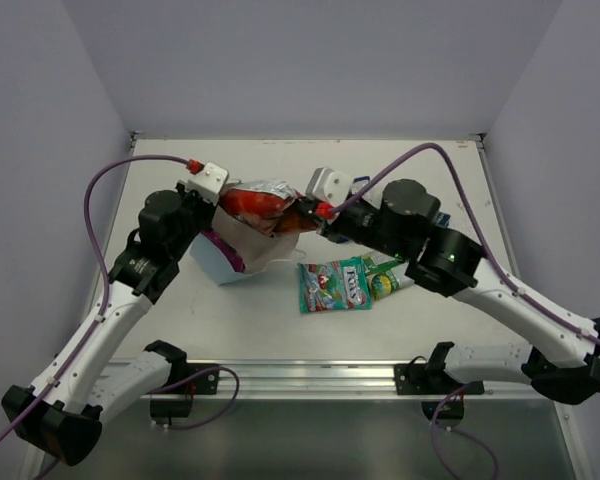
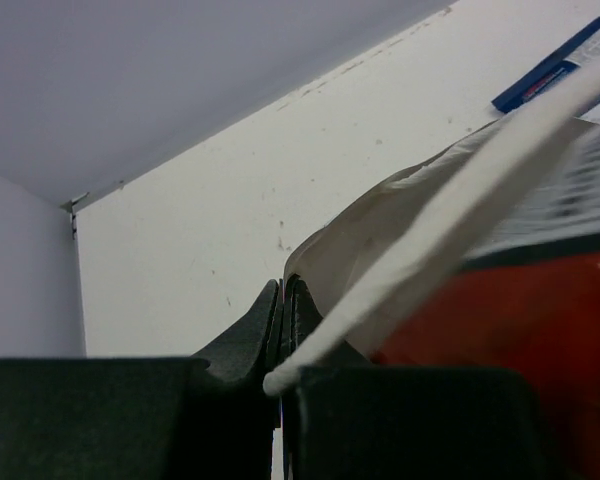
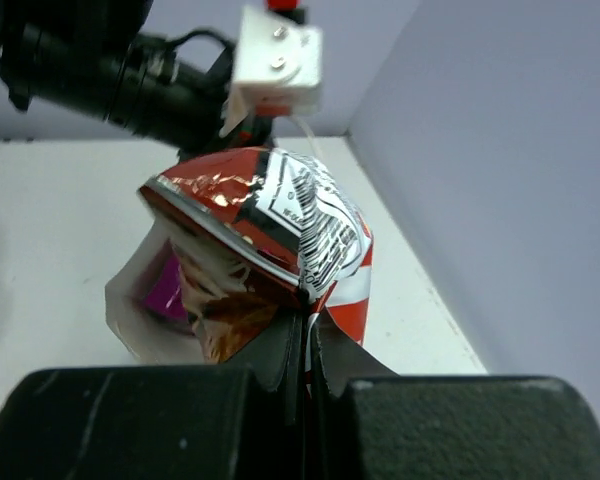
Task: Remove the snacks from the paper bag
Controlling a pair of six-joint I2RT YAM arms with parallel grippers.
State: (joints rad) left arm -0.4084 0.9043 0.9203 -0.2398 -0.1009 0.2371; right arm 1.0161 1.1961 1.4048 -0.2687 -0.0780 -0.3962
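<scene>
The light blue paper bag (image 1: 218,264) stands upright at the table's middle left, white inside showing (image 3: 128,312). My left gripper (image 1: 217,207) is shut on the bag's upper rim (image 2: 325,250); a white string handle (image 2: 450,215) crosses its fingers. My right gripper (image 1: 305,212) is shut on the edge of the red-white packet (image 1: 258,200), which hangs at the bag's mouth (image 3: 265,215). A magenta packet (image 3: 165,295) sits inside the bag. A teal packet (image 1: 332,286) and a green packet (image 1: 386,276) lie on the table beside the bag.
A dark blue packet (image 2: 552,66) lies on the table towards the back, partly hidden behind my right arm (image 1: 360,184). The table has walls at the left, back and right. Purple cables arch over both arms.
</scene>
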